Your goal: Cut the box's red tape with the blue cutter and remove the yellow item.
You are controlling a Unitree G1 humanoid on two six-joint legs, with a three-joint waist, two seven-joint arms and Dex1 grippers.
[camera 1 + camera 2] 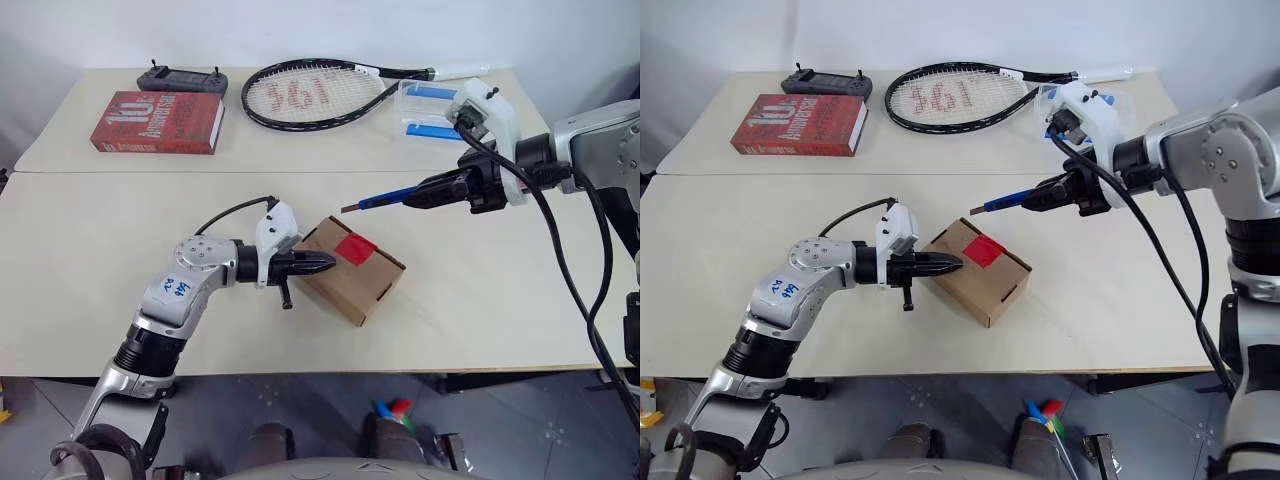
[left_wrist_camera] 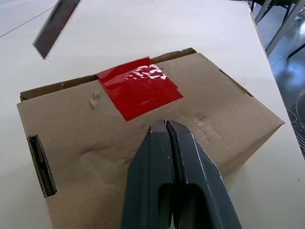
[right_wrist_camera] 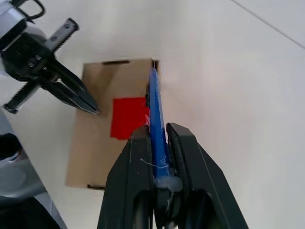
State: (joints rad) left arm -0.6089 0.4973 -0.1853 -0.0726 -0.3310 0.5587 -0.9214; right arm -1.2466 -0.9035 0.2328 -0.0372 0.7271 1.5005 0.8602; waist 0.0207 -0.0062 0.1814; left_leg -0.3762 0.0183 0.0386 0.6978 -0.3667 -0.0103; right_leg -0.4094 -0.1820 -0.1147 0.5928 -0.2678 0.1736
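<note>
Clenched left jaws (image 1: pixel 325 263) pin the box (image 1: pixel 352 270) so the red tape (image 1: pixel 355 247) can be sliced; the blue cutter (image 1: pixel 385 198) is gripped by right jaws (image 1: pixel 415 195).

Silver-grey arms with white wrist housings, looping black cables, tapered black fingers (image 1: pixel 318 263), blue handwritten markings.

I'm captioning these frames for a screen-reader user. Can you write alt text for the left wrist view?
The shut left gripper presses on top of a brown cardboard box, just short of its red tape. The cutter's dark tip hangs above the box's far edge.
</note>
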